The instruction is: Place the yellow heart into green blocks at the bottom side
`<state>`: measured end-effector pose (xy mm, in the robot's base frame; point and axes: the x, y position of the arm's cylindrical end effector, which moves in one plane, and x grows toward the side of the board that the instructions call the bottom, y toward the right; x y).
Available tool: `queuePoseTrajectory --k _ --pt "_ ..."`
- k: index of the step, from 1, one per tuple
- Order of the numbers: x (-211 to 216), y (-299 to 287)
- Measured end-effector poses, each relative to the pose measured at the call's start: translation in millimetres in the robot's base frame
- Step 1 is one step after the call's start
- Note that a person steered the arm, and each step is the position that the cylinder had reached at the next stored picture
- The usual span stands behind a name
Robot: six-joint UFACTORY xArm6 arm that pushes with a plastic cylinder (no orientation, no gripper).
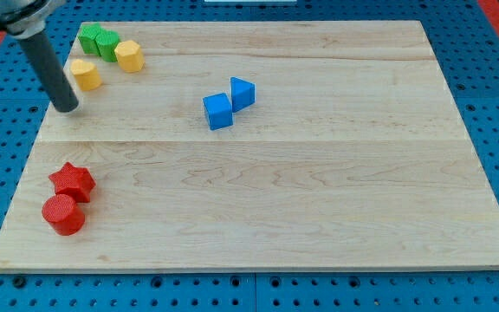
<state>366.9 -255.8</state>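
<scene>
Eight coloured blocks are sitting on the wooden board [319, 191] in the single camera view, which is looking down over a blue pegboard surface [492, 87] that is framing the board on all sides.

My tip [68, 107] is moving near the view's upper left, at the end of the dark rod that is slanting down from the top-left corner. It is carrying nothing and has nothing to clench; it is free, just to the left of the yellow heart [86, 74] and slightly below it, with a narrow gap showing between them.

That heart is lying just below and to the left of the two green blocks [99, 41], which are touching each other at the board's top-left corner; their exact shapes are hard to make out. A second yellow block [129, 55], looking roughly hexagonal, is pressing against the right side of the green pair.

Near the middle of the board, a blue cube [218, 111] and a blue triangular block [243, 92] are touching, the triangular one sitting up and to the right.

Toward the view's lower left, a red star [73, 181] is sitting just above a red cylinder [63, 214], the two touching.
</scene>
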Motion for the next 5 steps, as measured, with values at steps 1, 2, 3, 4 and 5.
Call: queuePoseTrajectory --k 1,2,3,4,5 --pt "-31 0" --pt "-44 0" --pt "-47 0" --pt "-47 0" --pt "-47 -2"
